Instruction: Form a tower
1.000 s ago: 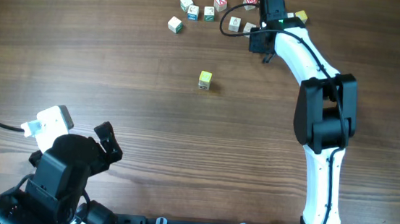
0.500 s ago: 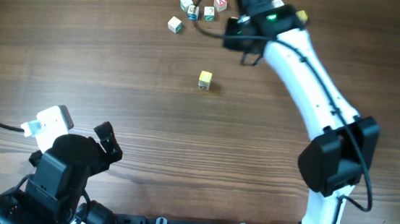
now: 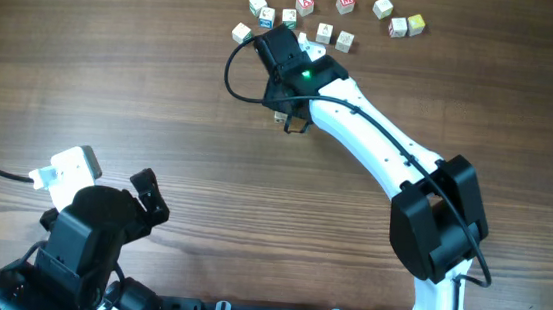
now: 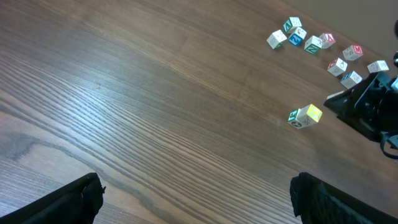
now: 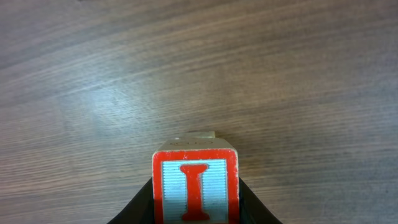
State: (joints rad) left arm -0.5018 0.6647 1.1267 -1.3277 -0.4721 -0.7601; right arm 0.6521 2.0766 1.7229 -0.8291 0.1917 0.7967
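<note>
The right gripper [image 5: 196,206] is clamping a white, red-framed "I" cube, having swung from the loose cubes [image 3: 346,0] to the yellow cube [image 4: 305,116]. The left gripper [image 4: 196,199] is gaping wide.

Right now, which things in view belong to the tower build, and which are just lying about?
In the job:
- red letter I cube, gripped in the right pincer
- yellow-topped cube, right by that pincer, likely the base

Lying about:
- loose letter cubes, scattered on the far side
</note>
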